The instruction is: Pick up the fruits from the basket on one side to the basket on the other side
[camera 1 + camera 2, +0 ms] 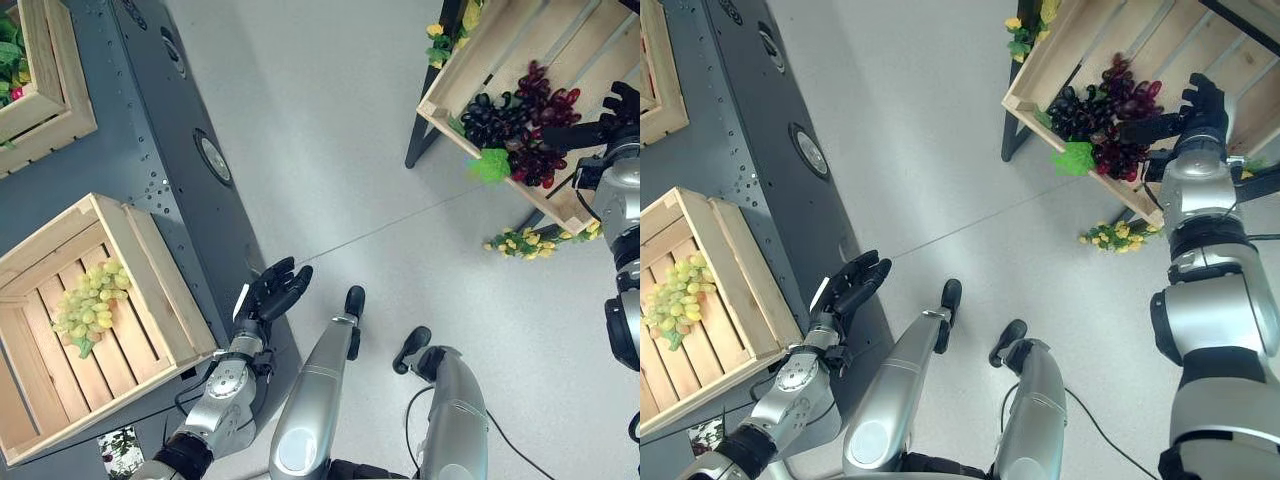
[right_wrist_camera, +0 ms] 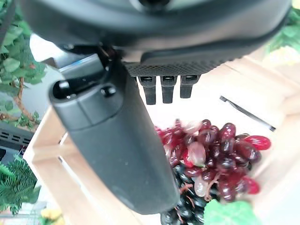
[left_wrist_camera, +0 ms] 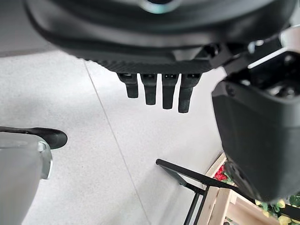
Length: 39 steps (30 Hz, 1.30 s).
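On the robot's left stood a wooden crate (image 1: 150,270) on a dark grey metal surface (image 1: 120,130). Inside it lay one bunch of green grapes (image 1: 92,300), resting on the slats near the middle of the crate. A second wooden crate (image 1: 45,85) was at the far left corner, with some green leaves and a bit of red in it; what exactly this was, I could not tell.

On the robot's right, a tilted wooden crate (image 1: 1040,75) sat on a black stand (image 1: 425,130). It held a bunch of dark, almost black grapes (image 1: 1075,112) and, touching it, a bunch of dark red grapes (image 1: 1130,100), with a bright green leaf (image 1: 1075,158) at the lower rim. A small sprig of yellow flowers with leaves (image 1: 525,242) hung just below this crate, and another yellow and green sprig (image 1: 1025,32) showed at its upper edge.

The right hand (image 1: 1185,115) was above the dark red grapes, with its fingers (image 2: 162,89) stretched out straight and the thumb apart, holding nothing. The left hand (image 1: 275,292) was over the floor (image 1: 330,120), just beside the edge of the grey surface, fingers relaxed and spread, also empty.

No label or writing could be read on the crates.
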Tool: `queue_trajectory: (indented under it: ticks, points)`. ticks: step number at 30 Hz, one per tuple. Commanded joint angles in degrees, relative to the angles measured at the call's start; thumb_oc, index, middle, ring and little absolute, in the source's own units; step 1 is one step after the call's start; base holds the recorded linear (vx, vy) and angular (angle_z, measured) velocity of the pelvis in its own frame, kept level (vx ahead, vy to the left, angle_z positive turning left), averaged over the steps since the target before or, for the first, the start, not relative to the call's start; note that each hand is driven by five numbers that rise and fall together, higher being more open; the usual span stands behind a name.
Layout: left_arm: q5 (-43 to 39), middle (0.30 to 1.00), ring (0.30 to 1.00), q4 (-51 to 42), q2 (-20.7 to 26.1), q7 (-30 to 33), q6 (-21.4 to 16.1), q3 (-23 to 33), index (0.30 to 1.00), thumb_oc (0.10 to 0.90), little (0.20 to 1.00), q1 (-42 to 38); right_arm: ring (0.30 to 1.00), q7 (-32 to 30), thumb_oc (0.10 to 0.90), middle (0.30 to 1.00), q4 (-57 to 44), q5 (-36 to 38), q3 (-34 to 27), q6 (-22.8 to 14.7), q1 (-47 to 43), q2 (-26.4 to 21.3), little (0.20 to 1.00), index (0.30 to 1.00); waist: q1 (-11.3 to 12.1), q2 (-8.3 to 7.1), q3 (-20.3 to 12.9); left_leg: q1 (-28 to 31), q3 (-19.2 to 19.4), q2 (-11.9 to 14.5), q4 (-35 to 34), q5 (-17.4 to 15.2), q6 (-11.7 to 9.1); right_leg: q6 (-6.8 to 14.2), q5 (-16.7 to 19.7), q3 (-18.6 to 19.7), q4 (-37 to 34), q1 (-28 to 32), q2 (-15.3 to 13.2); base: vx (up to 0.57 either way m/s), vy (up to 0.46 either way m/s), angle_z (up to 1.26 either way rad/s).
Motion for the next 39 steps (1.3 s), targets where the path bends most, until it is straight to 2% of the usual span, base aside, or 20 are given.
queue_trajectory:
  ticks: [1,8,10,14,17,18,19,24,28,30,33,34,37,39]
  points:
    - [-0.66,0.900,0.900,-6.98,1.88,0.42,-5.74,-0.52,0.900,0.800,0.900,2.39,0.900,-3.40,0.800,0.900,-1.32,-4.56,6.53,-2.41,-9.95,-10.53,0.900,0.900,0.26,2.08,-0.83,5.23,1.01,0.27,1.89,-11.67,0.35,0.44,3.22,0.50,-4.77,3.17,0.31,0.00,0.000,0.00]
    - [-0.44,0.900,0.900,-7.27,1.80,0.23,-5.91,-0.54,0.900,0.800,0.900,2.68,0.900,-0.92,0.800,0.900,-0.74,-4.47,6.87,-3.39,-9.10,-10.73,0.900,0.900,0.36,1.94,-0.83,6.85,1.22,0.39,1.41,-11.84,0.37,0.41,2.93,0.26,-5.14,4.69,0.19,0.00,0.000,0.00]
    - [-0.64,0.900,0.900,-7.18,1.70,0.07,-6.08,-0.59,0.900,0.800,0.900,2.55,0.900,0.28,0.800,0.900,-1.09,-3.91,6.59,-6.20,-8.58,-10.33,0.900,0.900,0.34,1.94,-0.83,7.42,1.34,0.44,1.52,-11.98,0.32,0.40,2.82,0.14,-5.18,5.35,0.02,0.00,0.000,0.00]
    - [-0.69,0.900,0.900,-7.16,1.48,0.10,-5.81,-0.57,0.900,0.800,0.900,2.24,0.900,2.20,0.800,0.900,-3.00,-3.01,5.68,-8.89,-7.05,-9.25,0.900,0.900,0.15,1.74,-0.83,8.51,1.51,0.49,1.35,-12.14,0.19,0.48,2.84,0.10,-5.61,6.45,-0.06,0.00,0.000,0.00]
    - [0.11,0.900,0.900,-6.24,0.43,-0.07,-5.57,-0.24,0.900,0.800,0.900,1.87,0.900,3.28,0.800,0.900,-5.13,-1.24,3.97,-11.37,-3.00,-7.75,0.900,0.900,-0.18,1.16,-0.83,11.54,1.96,0.83,-0.05,-12.04,-0.02,0.69,3.10,0.02,-7.41,9.45,-0.03,0.00,0.000,0.00]
    - [0.45,0.900,0.900,-6.05,0.14,0.16,-5.33,-0.23,0.900,0.800,0.900,1.66,0.900,2.80,0.800,0.900,-5.89,-0.30,2.61,-13.08,-0.72,-7.05,0.900,0.900,-0.32,0.95,-0.83,13.00,2.07,1.01,-0.85,-11.92,-0.12,0.76,3.28,-0.10,-8.50,11.02,0.08,0.02,0.012,0.05]
    - [0.83,0.900,0.900,-5.22,-0.49,0.96,-5.15,-0.66,0.900,0.800,0.900,1.18,0.900,1.96,0.800,0.900,-7.27,0.15,-0.02,-16.30,3.43,-5.37,0.900,0.900,-0.90,0.60,-0.83,15.26,2.22,1.36,-1.80,-11.87,-0.33,0.94,3.60,-0.04,-10.25,13.60,0.34,0.01,0.011,0.08]
    - [1.19,0.900,0.900,-0.82,-3.04,1.49,-3.61,-0.97,0.900,0.800,0.900,-0.31,0.900,0.11,0.800,0.900,-10.10,-2.36,-4.75,-20.08,12.12,0.11,0.900,0.900,-1.77,-0.10,-0.94,21.25,2.56,2.03,-5.02,-11.37,-0.82,1.65,4.92,0.25,-15.70,20.35,1.05,0.01,0.003,0.06]
    - [1.25,0.900,0.900,2.76,-4.66,1.71,-2.31,-0.40,0.900,0.800,0.900,0.71,0.900,-0.16,0.800,0.900,-12.61,-2.90,-6.43,-23.05,20.35,4.49,0.900,0.900,-2.35,-1.11,-3.85,26.42,2.66,2.64,-9.35,-10.62,-1.23,2.61,6.41,0.57,-21.62,26.02,1.87,0.07,-0.012,-0.05]
    - [2.41,0.900,0.900,4.32,-5.41,1.27,-2.09,0.76,0.900,0.800,0.900,2.23,0.900,0.83,0.800,0.900,-16.00,-2.72,-6.51,-22.53,25.22,6.93,0.900,0.900,-2.81,-1.77,-6.40,29.70,3.19,2.95,-12.69,-9.89,-1.56,3.09,7.27,0.68,-25.64,29.53,2.46,0.11,-0.005,-0.06]
    - [2.82,0.900,0.900,5.11,-5.87,0.85,-2.14,1.29,0.900,0.800,0.900,3.00,0.900,2.40,0.800,0.900,-17.33,-2.48,-6.78,-22.50,28.08,8.32,0.900,0.900,-3.16,-2.07,-8.06,31.91,3.26,2.99,-15.32,-9.15,-1.85,3.40,7.99,0.77,-28.49,31.88,3.04,0.09,0.003,-0.08]
    - [3.56,0.900,0.900,5.70,-6.60,0.54,-1.82,1.79,0.900,0.800,0.900,3.70,0.900,3.23,0.800,0.900,-18.45,-2.64,-6.26,-22.80,30.94,10.62,0.900,0.900,-3.52,-2.44,-10.32,34.47,3.10,2.81,-18.49,-8.33,-2.10,3.84,8.75,1.25,-31.66,34.36,3.72,0.12,0.001,-0.02]
    - [4.48,0.900,0.900,6.20,-7.26,0.56,-1.22,1.76,0.900,0.800,0.900,3.89,0.900,4.30,0.800,0.900,-19.50,-1.85,-5.53,-22.59,33.31,12.98,0.900,0.900,-3.72,-2.91,-12.51,36.29,3.02,2.71,-20.50,-7.84,-2.16,4.18,9.36,1.52,-33.58,36.09,3.97,0.10,-0.009,0.03]
    - [4.95,0.900,0.900,7.50,-8.32,1.12,-0.62,1.83,0.900,0.800,0.900,3.81,0.900,6.45,0.800,0.900,-20.08,0.82,-4.74,-23.12,36.30,16.52,0.900,0.900,-4.13,-3.30,-15.29,38.14,3.09,2.63,-23.19,-6.58,-1.86,4.13,10.77,1.75,-36.12,37.81,4.48,0.09,-0.012,0.16]
